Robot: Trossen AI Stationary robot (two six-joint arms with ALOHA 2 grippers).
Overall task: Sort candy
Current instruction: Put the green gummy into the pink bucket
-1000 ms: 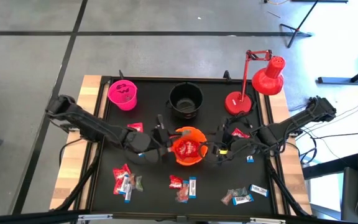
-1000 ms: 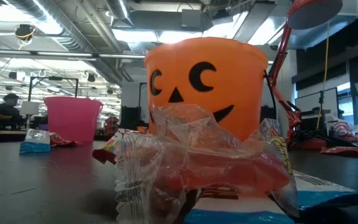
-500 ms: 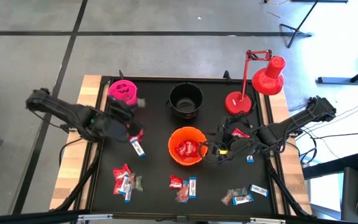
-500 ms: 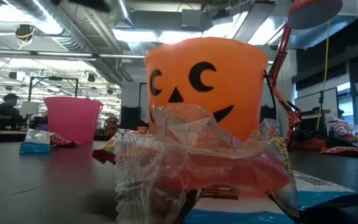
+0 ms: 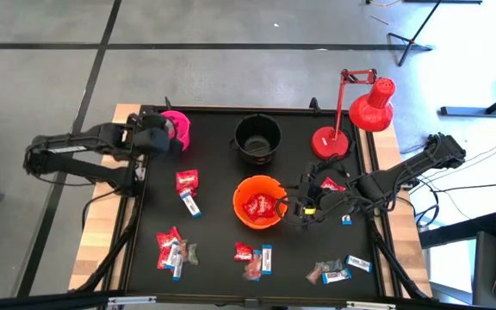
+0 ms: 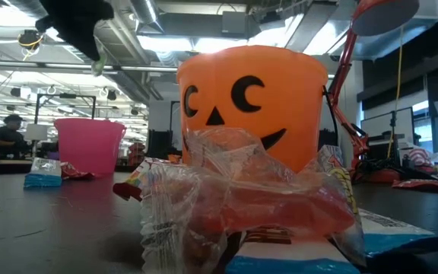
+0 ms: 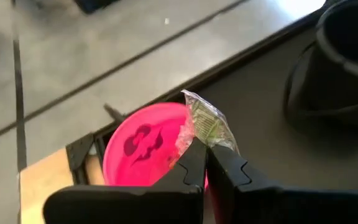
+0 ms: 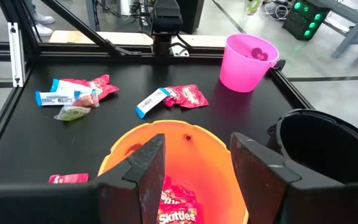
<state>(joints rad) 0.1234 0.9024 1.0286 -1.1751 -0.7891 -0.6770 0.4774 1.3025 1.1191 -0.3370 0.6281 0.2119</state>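
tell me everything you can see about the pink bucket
The pink bucket is a small, round, open-topped pail that looks like glossy plastic, tapering slightly toward its base. It stands upright near the table's far left corner, apart from the black bucket. The inside of its side wall shows darker face-like marks. The left gripper hangs over its rim, shut on a small clear wrapper with greenish contents. No arm is seen touching the bucket. A red packet and a blue-and-white bar lie on the table nearby.

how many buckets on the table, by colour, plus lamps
pink bucket: 1
black bucket: 1
orange bucket: 1
red desk lamp: 1
total: 4
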